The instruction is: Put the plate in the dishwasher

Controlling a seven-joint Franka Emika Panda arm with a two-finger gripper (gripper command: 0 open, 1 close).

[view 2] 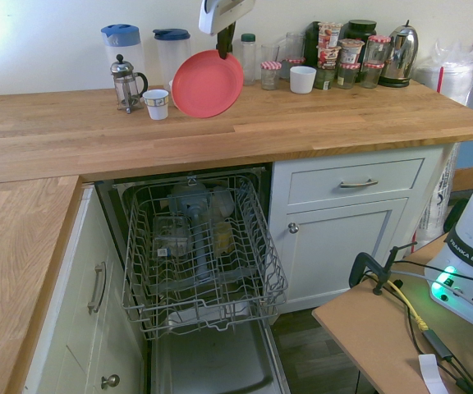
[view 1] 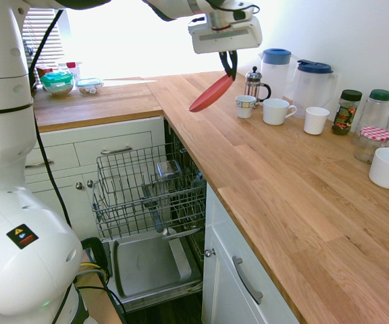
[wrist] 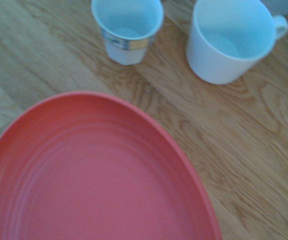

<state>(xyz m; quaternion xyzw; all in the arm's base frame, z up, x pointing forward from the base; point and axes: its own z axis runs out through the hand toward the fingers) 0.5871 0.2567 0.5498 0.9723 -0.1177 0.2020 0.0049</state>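
First exterior view: the tool pinches the plate at its rim; the plate slants below the tool and toward the left, above the far part of the worktop. At near left, the pulled-out rack of the dishwasher holds one clear container and some grey items. At far left stand two lidded containers: a round one with a teal lid and a low one. Along the worktop's right side are two blue-lidded pitchers, one coffee press, one patterned cup and three white cups.

Second exterior view: one plate, its round face showing, is below and to the left of the tool, gripped at its upper right edge, over the far worktop. The dishwasher rack, nearer, carries a clear container on its left and other dishes at its far end. One metal kettle stands at far right.

Wrist view: the plate shows in part, near the patterned cup and one white handled cup.
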